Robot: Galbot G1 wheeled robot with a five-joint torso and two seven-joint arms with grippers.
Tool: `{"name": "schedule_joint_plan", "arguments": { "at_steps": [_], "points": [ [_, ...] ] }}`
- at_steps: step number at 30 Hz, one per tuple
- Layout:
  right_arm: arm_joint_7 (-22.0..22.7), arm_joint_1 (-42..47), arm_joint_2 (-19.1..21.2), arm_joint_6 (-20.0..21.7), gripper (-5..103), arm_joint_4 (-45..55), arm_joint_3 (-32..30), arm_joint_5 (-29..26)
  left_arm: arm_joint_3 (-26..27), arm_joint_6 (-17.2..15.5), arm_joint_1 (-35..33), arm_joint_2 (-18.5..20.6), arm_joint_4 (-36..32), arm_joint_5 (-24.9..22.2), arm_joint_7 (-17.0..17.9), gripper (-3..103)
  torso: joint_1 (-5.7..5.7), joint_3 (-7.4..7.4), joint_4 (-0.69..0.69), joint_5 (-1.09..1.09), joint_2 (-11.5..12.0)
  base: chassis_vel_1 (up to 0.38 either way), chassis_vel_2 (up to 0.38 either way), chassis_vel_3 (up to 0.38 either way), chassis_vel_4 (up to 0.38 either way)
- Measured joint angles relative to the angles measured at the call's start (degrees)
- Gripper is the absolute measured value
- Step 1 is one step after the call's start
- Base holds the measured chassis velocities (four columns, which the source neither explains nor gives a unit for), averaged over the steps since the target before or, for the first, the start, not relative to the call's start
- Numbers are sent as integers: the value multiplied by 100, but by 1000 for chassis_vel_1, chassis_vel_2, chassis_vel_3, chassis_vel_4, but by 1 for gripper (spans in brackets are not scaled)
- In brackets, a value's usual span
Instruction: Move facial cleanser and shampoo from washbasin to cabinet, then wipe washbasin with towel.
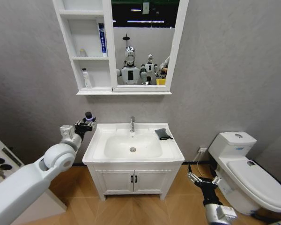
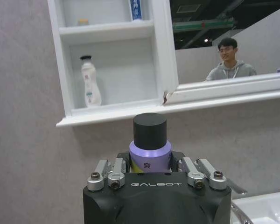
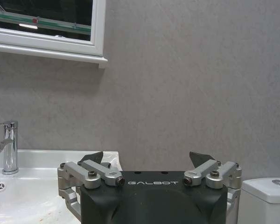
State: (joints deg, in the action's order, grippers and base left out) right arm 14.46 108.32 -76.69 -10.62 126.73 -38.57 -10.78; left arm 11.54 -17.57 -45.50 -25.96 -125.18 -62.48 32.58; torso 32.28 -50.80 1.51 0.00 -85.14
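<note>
One bottle [image 2: 150, 144], lavender-bodied with a black cylindrical cap, stands upright in the left gripper [image 1: 85, 124], its long axis vertical and cap uppermost; the fingers [image 2: 113, 171] clamp its sides just off the left edge of the washbasin [image 1: 171, 152]. The basin is glossy white ceramic, rectangular, with a chrome faucet [image 1: 132, 124]. The dark folded towel [image 1: 162, 134] lies at its rear right corner. In the cabinet [image 1: 69, 44] the lowest niche holds a white bottle [image 1: 86, 78], upright. The right gripper [image 1: 202, 180] hangs low beside the vanity's right edge, fingers spread, gripping nothing.
</note>
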Motion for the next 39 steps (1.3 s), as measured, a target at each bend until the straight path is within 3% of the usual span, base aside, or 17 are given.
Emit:
{"name": "schedule_joint_plan", "arguments": {
  "at_steps": [10,13,15,18,19,21,22,25,30,33,34,37,39],
  "points": [
    [-22,17,-54,-28,100,46,-14,115,-237,-311,1143,470,-159,-766,-225,43,1,0,0,1,0,0,0,0,0],
    [-23,-1,-58,-43,100,19,-38,119,-531,-592,2025,437,168,-1170,-479,43,1,-1,0,1,0,0,0,0,0],
    [-23,-22,-51,-42,100,-13,-34,120,-643,-674,2272,399,286,-1261,-518,43,0,0,-1,0,0,0,0,0,0],
    [-25,-103,-39,-25,100,-36,-23,118,-1488,-1069,3574,142,897,-1655,-540,43,1,-1,-1,-1,0,0,0,0,0],
    [-25,-103,-39,-25,100,-36,-23,118,-1488,-1069,3574,142,897,-1655,-540,43,1,-1,-1,-1,0,0,0,0,0],
    [-24,-112,-17,-11,100,-32,-49,97,-2180,-1353,4474,-146,1346,-1978,-544,43,1,0,0,2,0,0,0,0,0],
    [-24,-112,-17,-11,100,-32,-49,97,-2180,-1353,4474,-146,1346,-1978,-544,43,1,0,0,2,0,0,0,0,0],
    [-24,-162,35,-10,100,-89,-92,29,-3365,-1695,5889,-809,2438,-2377,-484,43,1,-1,5,4,1,0,0,0,0],
    [-24,-236,57,-10,100,-162,-96,-18,-3905,-1798,6539,-1216,3185,-2371,-567,43,3,-2,1,1,2,0,0,0,0],
    [-43,-330,58,-11,100,-281,-78,-69,-4364,-1868,7120,-1860,4251,-2146,-797,43,2,-1,-1,0,2,0,0,0,0],
    [-43,-330,58,-11,100,-281,-78,-69,-4364,-1868,7120,-1860,4251,-2146,-797,43,2,-1,-1,0,2,0,0,0,0],
    [-77,-380,64,-33,100,-399,-76,-103,-4612,-1862,7431,-2524,5370,-1849,-1007,43,2,-1,0,2,2,0,0,0,0],
    [-87,-394,70,-43,100,-426,-77,-121,-4645,-1855,7477,-2753,5722,-1740,-1048,43,2,-1,0,1,2,0,0,0,0]
  ]
}}
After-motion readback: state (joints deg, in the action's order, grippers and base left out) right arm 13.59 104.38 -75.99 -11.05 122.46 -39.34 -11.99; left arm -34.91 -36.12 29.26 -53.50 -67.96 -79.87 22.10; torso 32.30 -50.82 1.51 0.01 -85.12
